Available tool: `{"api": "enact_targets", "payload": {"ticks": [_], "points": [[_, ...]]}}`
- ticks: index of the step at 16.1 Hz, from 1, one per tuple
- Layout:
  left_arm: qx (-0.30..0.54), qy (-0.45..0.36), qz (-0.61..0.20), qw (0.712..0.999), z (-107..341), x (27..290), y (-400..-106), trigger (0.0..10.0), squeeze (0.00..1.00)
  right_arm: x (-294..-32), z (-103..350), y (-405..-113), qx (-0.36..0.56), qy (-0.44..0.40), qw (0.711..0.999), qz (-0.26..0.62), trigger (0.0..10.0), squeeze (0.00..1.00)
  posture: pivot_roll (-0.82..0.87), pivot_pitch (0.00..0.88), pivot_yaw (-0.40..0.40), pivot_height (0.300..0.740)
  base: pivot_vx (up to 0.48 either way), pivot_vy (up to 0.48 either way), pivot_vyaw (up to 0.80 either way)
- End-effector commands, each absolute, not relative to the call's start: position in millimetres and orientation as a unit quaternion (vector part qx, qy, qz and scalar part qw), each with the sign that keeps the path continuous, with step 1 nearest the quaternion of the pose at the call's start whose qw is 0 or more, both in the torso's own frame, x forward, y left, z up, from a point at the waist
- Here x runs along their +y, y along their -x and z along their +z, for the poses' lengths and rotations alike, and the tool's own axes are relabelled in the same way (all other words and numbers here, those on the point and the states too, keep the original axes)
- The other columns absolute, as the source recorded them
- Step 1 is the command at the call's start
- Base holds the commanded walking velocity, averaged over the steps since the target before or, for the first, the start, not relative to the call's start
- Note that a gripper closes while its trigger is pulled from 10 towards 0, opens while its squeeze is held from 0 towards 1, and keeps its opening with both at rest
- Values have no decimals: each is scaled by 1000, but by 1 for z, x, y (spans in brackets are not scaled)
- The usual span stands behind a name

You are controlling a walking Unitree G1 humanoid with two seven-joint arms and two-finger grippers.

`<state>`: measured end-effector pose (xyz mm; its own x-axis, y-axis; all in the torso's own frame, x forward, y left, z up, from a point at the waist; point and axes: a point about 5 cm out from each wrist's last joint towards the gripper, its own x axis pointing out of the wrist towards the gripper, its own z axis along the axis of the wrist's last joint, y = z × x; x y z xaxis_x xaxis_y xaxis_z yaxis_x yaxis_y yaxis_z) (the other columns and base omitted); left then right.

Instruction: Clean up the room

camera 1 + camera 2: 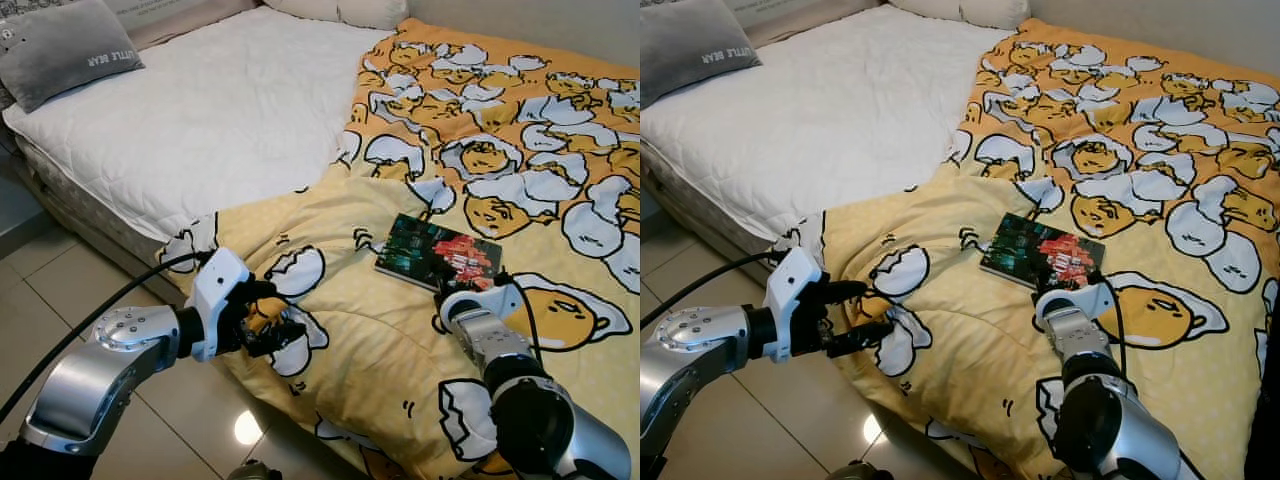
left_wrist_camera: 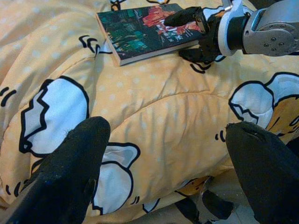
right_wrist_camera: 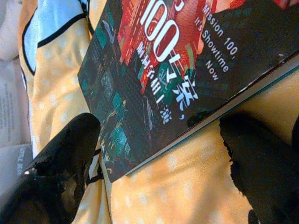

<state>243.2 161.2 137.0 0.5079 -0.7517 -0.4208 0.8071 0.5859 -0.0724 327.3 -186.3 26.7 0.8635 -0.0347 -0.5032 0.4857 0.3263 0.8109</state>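
Right pincer [image 1: 462, 283] was spread open around the book's [image 1: 436, 255] near edge on the quilt [image 1: 380, 370]; closing was judged next. Left pincer [image 1: 272, 322] was held open nearby.

Bright, even indoor light; lamp glare on floor tiles [image 1: 246, 428].

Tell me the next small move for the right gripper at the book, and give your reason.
Probably ease the right gripper slightly further onto the book and close. Its fingers are open at the book's near edge, one over the cover and one beside it on the yellow quilt, so nothing is gripped yet.
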Motion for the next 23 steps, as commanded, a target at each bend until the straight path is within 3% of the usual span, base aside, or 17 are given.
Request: {"api": "enact_targets", "payload": {"ticks": [1,12,14,15,16,17,19,21,23], "points": [[209,-70,-445,868,141,166,-241,10000,973,-178,24,-327,214,-563,778,-177,10000,0,24,63,42,740,0,0,0],[209,-65,-447,867,144,165,-235,10000,973,-187,71,-359,77,-628,761,-142,10000,0,52,86,37,740,0,0,0],[209,-65,-447,867,144,164,-237,10000,973,-181,73,-362,91,-616,770,-136,8980,0,52,91,42,740,0,0,0],[210,-66,-447,867,143,164,-237,10000,969,-179,70,-361,107,-608,774,-141,7569,0,54,98,44,740,0,0,0],[210,-66,-447,867,143,164,-236,10000,969,-178,69,-360,113,-606,775,-142,7569,0,54,99,44,740,0,0,0],[211,-66,-447,867,143,164,-236,10000,969,-177,68,-360,118,-602,776,-144,6745,0,54,103,45,740,0,0,0],[213,-66,-448,866,143,164,-235,10000,969,-174,67,-360,129,-598,777,-148,2392,0,56,109,47,740,0,0,0],[214,-65,-448,865,142,163,-235,10000,965,-173,65,-359,137,-596,775,-155,0,0,55,111,44,740,0,0,0],[215,-64,-449,865,142,163,-235,10000,969,-173,65,-359,138,-597,774,-157,0,0,53,113,42,740,0,0,0]]}}
